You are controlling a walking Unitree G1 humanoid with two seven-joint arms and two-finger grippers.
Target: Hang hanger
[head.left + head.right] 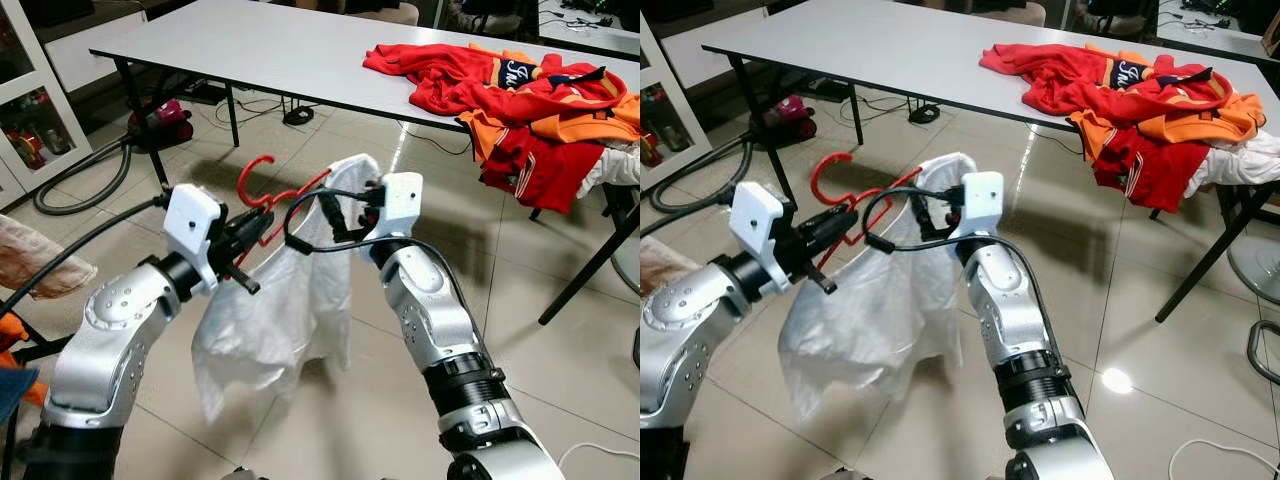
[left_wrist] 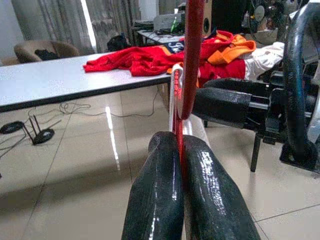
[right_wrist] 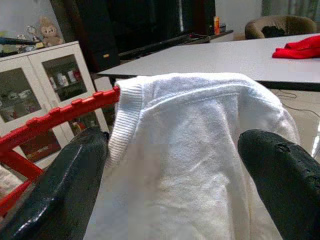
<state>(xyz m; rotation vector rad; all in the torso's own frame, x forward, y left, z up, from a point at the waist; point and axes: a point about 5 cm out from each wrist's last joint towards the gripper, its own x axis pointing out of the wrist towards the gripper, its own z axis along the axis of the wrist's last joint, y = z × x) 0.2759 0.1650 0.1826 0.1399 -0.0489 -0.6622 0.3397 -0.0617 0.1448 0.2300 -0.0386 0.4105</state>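
The left gripper (image 1: 247,236) is clamped on the red hanger (image 1: 262,190), whose hook rises at about 12 o'clock from the fingers (image 2: 160,190). A white shirt (image 1: 270,310) hangs from the hanger between both arms. At 3 o'clock, the right gripper (image 3: 170,165) stands spread around the shirt's shoulder, in front of the table (image 1: 260,50) of red clothes (image 1: 520,100).

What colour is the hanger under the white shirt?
Red hanger, clearest in the left eye view.

Red hanger (image 1: 262,190): moulded plastic, ridged along its arm. White garment (image 3: 200,150): soft knitted cloth with ribbed collar. Floor (image 1: 330,420): glossy tiles; counter (image 1: 270,50): smooth, matt.
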